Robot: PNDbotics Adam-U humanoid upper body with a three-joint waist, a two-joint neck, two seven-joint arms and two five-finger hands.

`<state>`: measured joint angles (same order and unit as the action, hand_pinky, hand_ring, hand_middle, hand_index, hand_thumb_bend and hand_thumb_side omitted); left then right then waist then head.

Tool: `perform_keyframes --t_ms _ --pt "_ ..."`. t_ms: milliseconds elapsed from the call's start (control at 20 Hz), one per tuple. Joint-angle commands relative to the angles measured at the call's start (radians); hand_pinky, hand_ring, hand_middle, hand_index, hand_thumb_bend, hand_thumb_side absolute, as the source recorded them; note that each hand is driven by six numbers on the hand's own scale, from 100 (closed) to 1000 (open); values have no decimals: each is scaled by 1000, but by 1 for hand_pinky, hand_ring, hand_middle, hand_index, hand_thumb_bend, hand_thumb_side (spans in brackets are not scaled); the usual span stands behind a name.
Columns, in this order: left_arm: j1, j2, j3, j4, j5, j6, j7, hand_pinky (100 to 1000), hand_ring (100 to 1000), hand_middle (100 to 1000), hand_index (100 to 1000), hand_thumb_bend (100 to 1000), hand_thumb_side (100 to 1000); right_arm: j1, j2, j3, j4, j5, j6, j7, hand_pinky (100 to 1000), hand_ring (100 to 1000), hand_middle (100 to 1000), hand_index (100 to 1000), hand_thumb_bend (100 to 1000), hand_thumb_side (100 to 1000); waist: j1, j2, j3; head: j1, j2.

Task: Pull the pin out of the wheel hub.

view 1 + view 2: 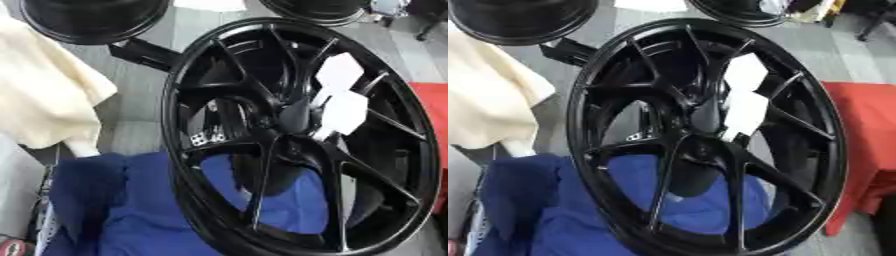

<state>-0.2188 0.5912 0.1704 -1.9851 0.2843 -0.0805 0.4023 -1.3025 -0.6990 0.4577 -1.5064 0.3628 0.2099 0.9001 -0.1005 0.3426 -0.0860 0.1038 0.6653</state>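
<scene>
A large black multi-spoke wheel (302, 135) fills both views, tilted with its face toward me. Its hub (293, 117) sits at the centre where the spokes meet. Two white angular pieces lie just right of the hub, the upper piece (338, 72) above the lower piece (346, 114), and they touch. A dark rounded shape stands up at the hub, black on black, and I cannot tell what it is. I cannot make out a pin as such. Neither of my hands shows in either view.
A blue cloth (131, 210) lies under the wheel's lower left. A cream cloth (44, 90) is at the left. Two more black wheels, one (92, 20) at upper left and another (319, 10) at the top, sit at the far edge. A red surface (868, 140) is at the right.
</scene>
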Motion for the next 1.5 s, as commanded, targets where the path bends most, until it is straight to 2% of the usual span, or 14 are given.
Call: perform_keyframes --t_ms 50,250,400,500,550,850,1200,1500 --pt "-8 31 4 -15 1 2 -3 750 758 642 762 100 700 -24 -12 -4 7 -10 5 7 857 812 768 826 100 100 7 -15 1 -2 -9" --pt "-8 29 4 -15 2 3 -4 750 758 642 762 100 702 -15 -17 2 4 -21 -4 7 858 830 797 854 100 100 10 -11 1 -4 -8" --pt "-10 27 4 -15 4 5 -4 750 758 642 762 100 703 5 -31 10 -12 -44 -30 7 872 863 840 886 103 100 11 -8 -1 -3 -9" --pt "-12 26 3 -15 6 6 -6 750 759 642 762 100 705 20 -42 16 -28 -63 -55 7 876 874 844 894 229 100 12 -7 -1 -1 -11" --pt "-13 25 2 -15 7 7 -7 750 759 642 762 100 705 27 -48 17 -36 -75 -67 7 876 875 838 895 245 100 12 -6 0 -1 -11" --pt "-17 24 2 -15 11 9 -10 751 758 640 761 100 705 70 -89 16 -86 -98 -99 7 884 885 850 906 187 100 13 -3 -2 2 -9" --pt "-22 19 0 -15 14 12 -12 750 756 636 760 100 707 115 -131 15 -161 -97 -110 7 886 889 857 914 192 100 15 5 -3 5 -17" --pt "-26 16 0 -15 15 12 -13 750 755 633 758 100 709 134 -143 4 -176 -71 -114 7 885 891 866 916 189 100 19 15 3 5 -23"
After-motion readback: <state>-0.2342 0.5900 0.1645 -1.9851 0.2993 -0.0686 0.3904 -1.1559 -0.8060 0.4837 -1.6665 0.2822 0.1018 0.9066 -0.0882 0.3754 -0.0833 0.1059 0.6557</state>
